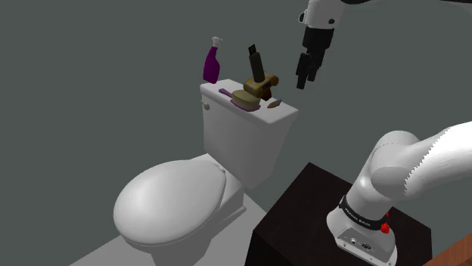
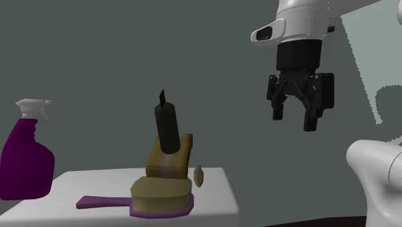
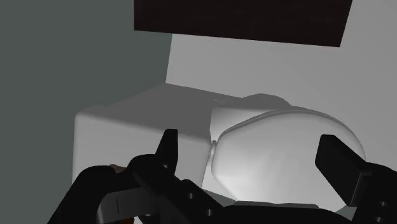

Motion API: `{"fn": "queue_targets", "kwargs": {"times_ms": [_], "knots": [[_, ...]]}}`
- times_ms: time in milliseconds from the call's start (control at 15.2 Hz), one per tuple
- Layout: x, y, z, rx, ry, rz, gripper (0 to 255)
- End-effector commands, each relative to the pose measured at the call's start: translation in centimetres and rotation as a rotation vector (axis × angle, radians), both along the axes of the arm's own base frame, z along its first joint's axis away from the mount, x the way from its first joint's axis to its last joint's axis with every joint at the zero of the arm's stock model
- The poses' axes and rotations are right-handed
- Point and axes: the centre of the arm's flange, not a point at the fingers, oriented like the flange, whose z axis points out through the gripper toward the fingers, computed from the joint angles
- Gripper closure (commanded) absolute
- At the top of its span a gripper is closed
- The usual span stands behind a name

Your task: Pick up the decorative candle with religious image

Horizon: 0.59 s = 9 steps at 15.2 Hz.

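Note:
A dark, slim candle [image 1: 257, 66] with a red and black wick tip stands tilted on an olive-tan block [image 1: 263, 88] on the toilet tank lid [image 1: 284, 115]. In the second exterior view the candle [image 2: 169, 129] leans a little away from the arm against that block [image 2: 172, 155]. My gripper [image 1: 305, 78] hangs open in the air, off the tank's end and about level with the candle's top, on the shoulder view's right of it. From the second exterior view, the gripper [image 2: 294, 120] is well apart from the candle, nothing between its fingers. In the wrist view the fingers [image 3: 168, 149] stand wide apart.
A purple spray bottle [image 1: 212, 64] stands at the tank's far end. A tan brush with a purple handle [image 2: 161, 197] and a small tan object [image 2: 200, 175] lie by the block. Below are the white toilet lid [image 1: 170, 200] and my dark stand [image 1: 302, 219].

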Motion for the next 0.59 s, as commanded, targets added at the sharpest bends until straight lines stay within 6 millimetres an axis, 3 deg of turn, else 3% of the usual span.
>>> {"fn": "queue_targets", "kwargs": {"times_ms": [0, 528], "knots": [[0.0, 0.0, 0.0, 0.0, 0.0, 0.0, 0], [6.6, -6.1, 1.2, 0.044, -0.158, 0.314, 0]]}}
